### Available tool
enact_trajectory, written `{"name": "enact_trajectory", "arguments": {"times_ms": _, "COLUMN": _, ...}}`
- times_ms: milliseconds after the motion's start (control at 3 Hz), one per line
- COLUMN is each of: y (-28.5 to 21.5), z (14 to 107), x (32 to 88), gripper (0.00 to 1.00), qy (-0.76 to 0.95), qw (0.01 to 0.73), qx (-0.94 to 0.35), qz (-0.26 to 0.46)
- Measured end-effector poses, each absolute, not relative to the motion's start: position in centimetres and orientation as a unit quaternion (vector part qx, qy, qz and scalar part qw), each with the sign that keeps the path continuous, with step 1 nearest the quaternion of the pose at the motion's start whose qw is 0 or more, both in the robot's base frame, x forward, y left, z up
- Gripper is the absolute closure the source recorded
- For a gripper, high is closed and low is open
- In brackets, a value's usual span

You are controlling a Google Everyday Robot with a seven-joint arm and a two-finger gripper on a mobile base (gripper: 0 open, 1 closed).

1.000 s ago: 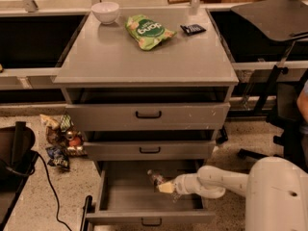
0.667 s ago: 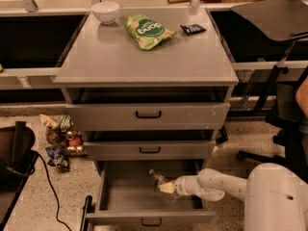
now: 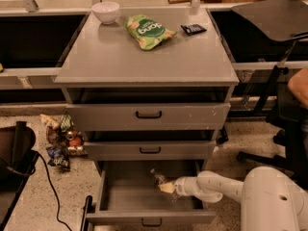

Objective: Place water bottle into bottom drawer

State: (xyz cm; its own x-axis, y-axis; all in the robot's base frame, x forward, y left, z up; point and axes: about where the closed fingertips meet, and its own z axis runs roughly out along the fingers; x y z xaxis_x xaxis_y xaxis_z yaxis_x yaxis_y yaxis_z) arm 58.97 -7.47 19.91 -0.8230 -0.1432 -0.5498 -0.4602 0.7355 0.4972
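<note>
The bottom drawer (image 3: 149, 218) is pulled open, and its grey floor shows. The water bottle (image 3: 158, 176), small and clear, is inside the drawer towards the back right, tilted. My gripper (image 3: 167, 187) reaches into the drawer from the right on its white arm. Its pale tip is right against the bottle's lower end. I cannot tell whether the bottle rests on the drawer floor or hangs just above it.
The two shallower drawers (image 3: 148, 115) above jut out slightly. On the cabinet top lie a green snack bag (image 3: 147, 31), a white bowl (image 3: 106, 11) and a small dark packet (image 3: 193, 29). Snack packets (image 3: 60, 141) litter the floor at left. An office chair (image 3: 284, 109) stands at right.
Almost nothing. The gripper and bottle stay at the same spot inside the bottom drawer; the arm has shifted only slightly.
</note>
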Motion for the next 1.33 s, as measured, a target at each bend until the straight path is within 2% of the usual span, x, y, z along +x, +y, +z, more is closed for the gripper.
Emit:
{"name": "enact_trajectory", "arguments": {"times_ms": 667, "y": -7.65, "z": 19.57, "x": 58.89, "gripper": 0.11, "qy": 0.901, "qw": 0.246, "qx": -0.164, "qz": 0.319}}
{"name": "enact_trajectory", "arguments": {"times_ms": 1000, "y": -7.92, "z": 19.61, "x": 58.76, "gripper": 0.0, "qy": 0.902, "qw": 0.247, "qx": -0.163, "qz": 0.314}}
{"name": "enact_trajectory", "arguments": {"times_ms": 1333, "y": -7.92, "z": 19.62, "x": 58.75, "gripper": 0.0, "qy": 0.902, "qw": 0.247, "qx": -0.163, "qz": 0.314}}
